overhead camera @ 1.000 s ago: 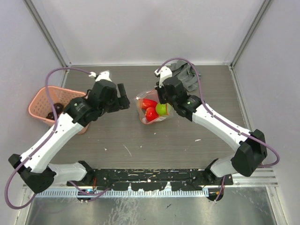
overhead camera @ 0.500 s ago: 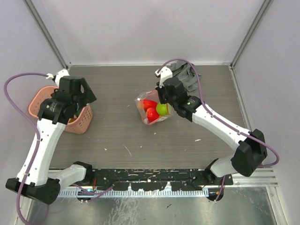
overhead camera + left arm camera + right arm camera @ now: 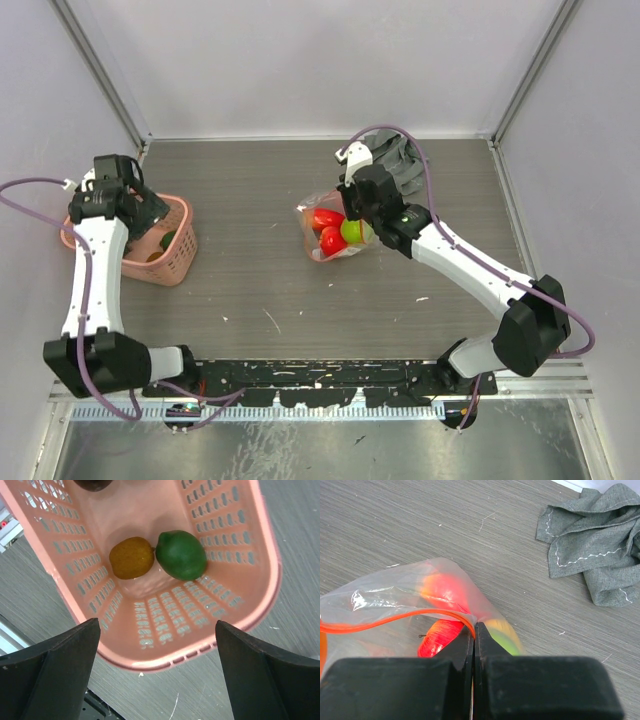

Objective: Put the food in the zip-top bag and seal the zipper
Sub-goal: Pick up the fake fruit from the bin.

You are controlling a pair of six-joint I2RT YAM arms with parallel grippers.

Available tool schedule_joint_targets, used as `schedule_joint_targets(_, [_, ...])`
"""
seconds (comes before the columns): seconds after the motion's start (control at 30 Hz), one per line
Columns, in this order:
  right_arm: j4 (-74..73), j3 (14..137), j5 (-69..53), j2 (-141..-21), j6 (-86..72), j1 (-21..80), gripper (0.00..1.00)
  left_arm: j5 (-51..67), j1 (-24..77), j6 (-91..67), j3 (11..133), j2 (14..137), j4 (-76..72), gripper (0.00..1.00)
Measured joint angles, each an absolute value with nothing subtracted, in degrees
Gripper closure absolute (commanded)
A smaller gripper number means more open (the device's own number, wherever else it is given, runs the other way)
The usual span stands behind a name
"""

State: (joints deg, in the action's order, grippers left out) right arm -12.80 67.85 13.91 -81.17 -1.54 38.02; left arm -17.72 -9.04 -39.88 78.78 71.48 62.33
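The clear zip-top bag lies mid-table with red and yellow-green food inside. My right gripper is shut on the bag's mouth edge, pinching the red-orange zipper; red food shows through the plastic. My left gripper is open and empty above the pink basket. In the left wrist view the basket holds a green fruit, an orange-brown fruit and a dark one at the top edge. The slider tab is not visible.
A crumpled grey cloth lies at the back right of the table, also in the right wrist view. The side walls stand close to the basket on the left.
My left arm has swung from the table's middle leftward and now hovers over the basket, open. My right gripper has stayed on the bag's edge.
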Motion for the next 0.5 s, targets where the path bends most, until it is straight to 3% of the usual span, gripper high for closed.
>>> schedule_joint_targets(0.5, [-12.3, 67.6, 14.0, -81.2, -1.3, 38.0, 0.99, -14.3, -13.6, -45.4, 78.5, 87.2, 60.4, 0.1])
